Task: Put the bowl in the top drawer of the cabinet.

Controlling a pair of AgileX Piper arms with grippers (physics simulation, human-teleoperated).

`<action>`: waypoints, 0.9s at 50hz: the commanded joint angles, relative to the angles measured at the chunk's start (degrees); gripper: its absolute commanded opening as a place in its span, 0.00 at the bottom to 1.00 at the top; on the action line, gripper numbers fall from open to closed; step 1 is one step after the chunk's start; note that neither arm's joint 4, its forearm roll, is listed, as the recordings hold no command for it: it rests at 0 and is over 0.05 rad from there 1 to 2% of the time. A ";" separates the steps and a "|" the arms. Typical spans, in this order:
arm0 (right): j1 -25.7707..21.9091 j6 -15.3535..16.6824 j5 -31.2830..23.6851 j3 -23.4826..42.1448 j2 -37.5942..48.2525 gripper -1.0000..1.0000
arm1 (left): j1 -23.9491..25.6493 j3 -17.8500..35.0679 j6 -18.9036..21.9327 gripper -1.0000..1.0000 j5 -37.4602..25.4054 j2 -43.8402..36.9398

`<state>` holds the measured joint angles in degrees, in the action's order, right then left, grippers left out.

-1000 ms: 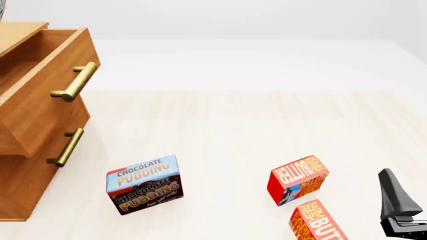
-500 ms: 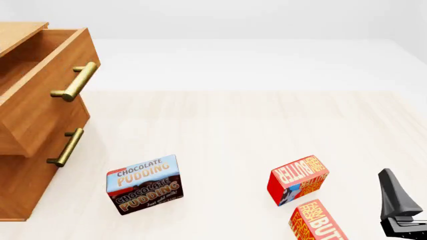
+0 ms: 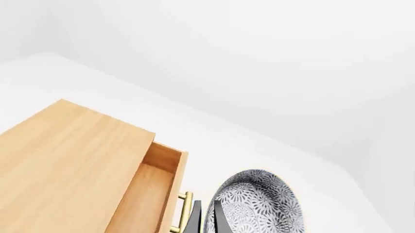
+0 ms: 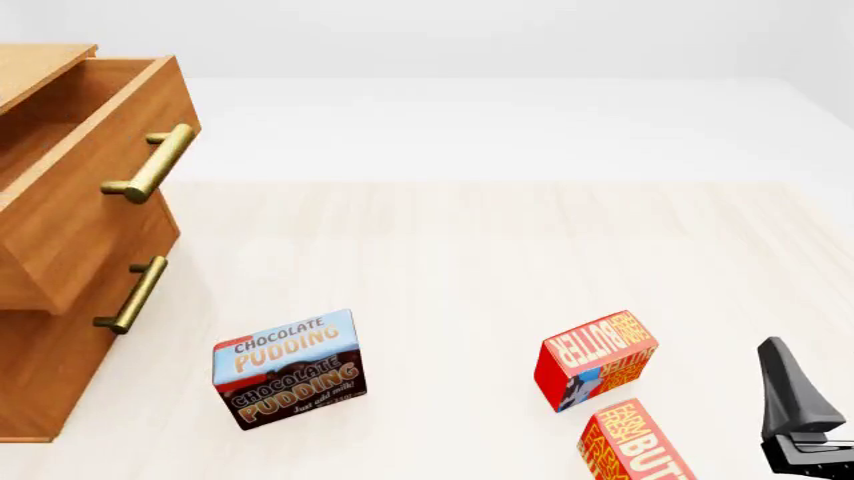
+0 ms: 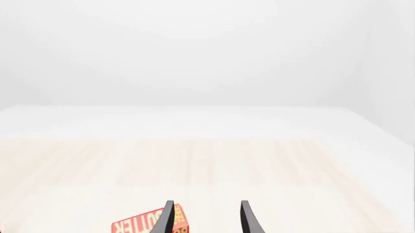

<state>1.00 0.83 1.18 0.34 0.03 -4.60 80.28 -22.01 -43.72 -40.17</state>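
Observation:
In the left wrist view my left gripper (image 3: 206, 216) is shut on the rim of the bowl (image 3: 259, 206), white with a dense grey floral pattern inside. It holds the bowl in the air beside the cabinet (image 3: 65, 165), just off the brass handle (image 3: 181, 213) of the top drawer (image 3: 146, 194). That drawer is pulled open and I see nothing inside it. From the front, the top drawer (image 4: 94, 190) juts out of the cabinet (image 4: 40, 380) at far left; bowl and left gripper are out of that view. My right gripper (image 5: 207, 221) is open and holds nothing, low at the right front (image 4: 798, 400).
A chocolate pudding box (image 4: 287, 368) stands on the table in front of the cabinet. Two red butter boxes (image 4: 597, 358) (image 4: 638, 445) lie at the right front, close to my right gripper. The lower drawer's handle (image 4: 131, 295) sits below the open drawer.
A small grey sliver at the front view's top left edge one second ago has gone out of view. The boxes, the drawer and the right arm have not moved.

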 commanded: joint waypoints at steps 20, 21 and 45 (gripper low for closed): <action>0.28 0.15 0.54 0.02 -0.01 1.00 | -4.19 -0.42 -1.98 0.00 1.07 -0.28; 0.28 0.15 0.54 0.02 -0.01 1.00 | -4.19 -0.42 -1.98 0.00 1.07 -0.28; 0.20 0.31 0.68 0.03 -0.01 1.00 | -14.26 -0.52 -7.39 0.00 4.55 -9.14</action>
<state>1.25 1.07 1.81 0.36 0.02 -14.89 79.06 -27.37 -40.85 -45.84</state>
